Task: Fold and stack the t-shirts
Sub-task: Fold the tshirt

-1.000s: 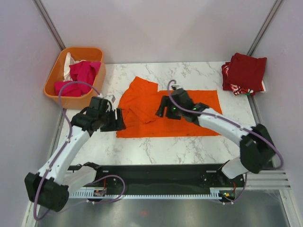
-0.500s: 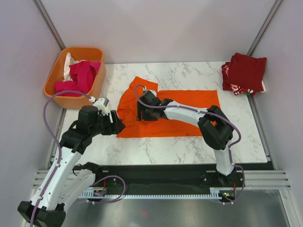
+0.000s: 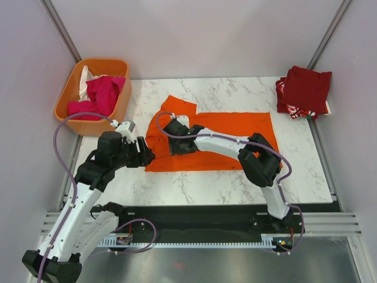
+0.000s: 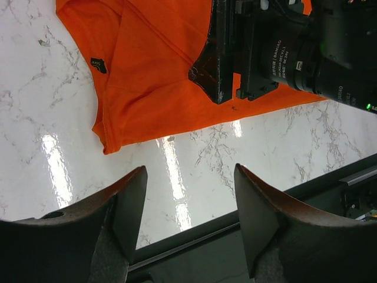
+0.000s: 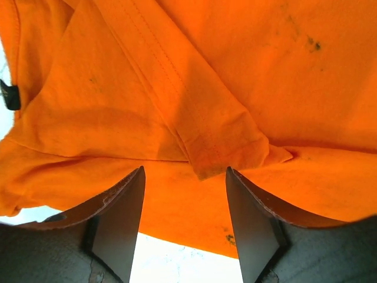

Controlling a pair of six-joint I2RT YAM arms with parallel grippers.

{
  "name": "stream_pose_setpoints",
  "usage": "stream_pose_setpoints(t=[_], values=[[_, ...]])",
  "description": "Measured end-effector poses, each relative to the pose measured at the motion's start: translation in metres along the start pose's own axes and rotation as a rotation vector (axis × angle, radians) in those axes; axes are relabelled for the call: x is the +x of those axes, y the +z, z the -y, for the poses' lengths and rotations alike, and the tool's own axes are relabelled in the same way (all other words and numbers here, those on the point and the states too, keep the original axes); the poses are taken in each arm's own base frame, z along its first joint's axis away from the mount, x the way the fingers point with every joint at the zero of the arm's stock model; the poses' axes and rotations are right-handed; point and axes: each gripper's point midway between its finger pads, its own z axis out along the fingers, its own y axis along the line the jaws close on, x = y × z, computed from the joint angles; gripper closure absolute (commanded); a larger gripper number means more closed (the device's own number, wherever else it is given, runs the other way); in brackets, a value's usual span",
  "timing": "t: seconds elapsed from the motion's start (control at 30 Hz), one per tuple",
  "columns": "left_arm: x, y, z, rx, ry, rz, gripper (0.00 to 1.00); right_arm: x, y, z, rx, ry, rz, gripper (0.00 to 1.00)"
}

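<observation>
Just off orange t-shirt [image 3: 235,122] corner, gaping left gripper [image 4: 189,177] over marble [image 3: 206,184].

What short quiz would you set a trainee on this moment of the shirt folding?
1. True or false: the right gripper is shut on the orange shirt.
2. What lies in the basket? A: magenta and white cloth. B: the orange shirt. C: nothing.
3. Fill in: the left gripper hangs open over bare ___ beside the shirt's corner.
Key: 1 false, its jaws stand open over the shirt. 2 A. 3 table.
</observation>
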Motion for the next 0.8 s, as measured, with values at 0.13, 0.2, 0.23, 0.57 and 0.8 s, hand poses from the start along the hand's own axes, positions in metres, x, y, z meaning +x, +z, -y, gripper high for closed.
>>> stream_pose_setpoints(t=[0.13,0.2,0.23,0.57,0.8], values=[[0.000,0.000,0.000,-0.002,0.000,0.002,0.33,0.004,0.002,0.003,0.045,-0.039,0.001,0.42],[0.000,0.000,0.000,-0.001,0.000,0.003,0.33,0.004,0.005,0.005,0.065,-0.055,0.002,0.43],[0.000,0.000,0.000,-0.001,0.000,0.003,0.33,0.004,0.006,0.006,0.073,-0.062,0.002,0.43],[-0.001,0.000,0.000,-0.002,0.001,0.004,0.33,0.003,0.010,0.016,0.129,-0.108,0.004,0.80],[-0.001,0.000,0.000,-0.002,0.000,0.004,0.34,0.001,0.011,0.016,0.140,-0.121,0.008,1.00]])
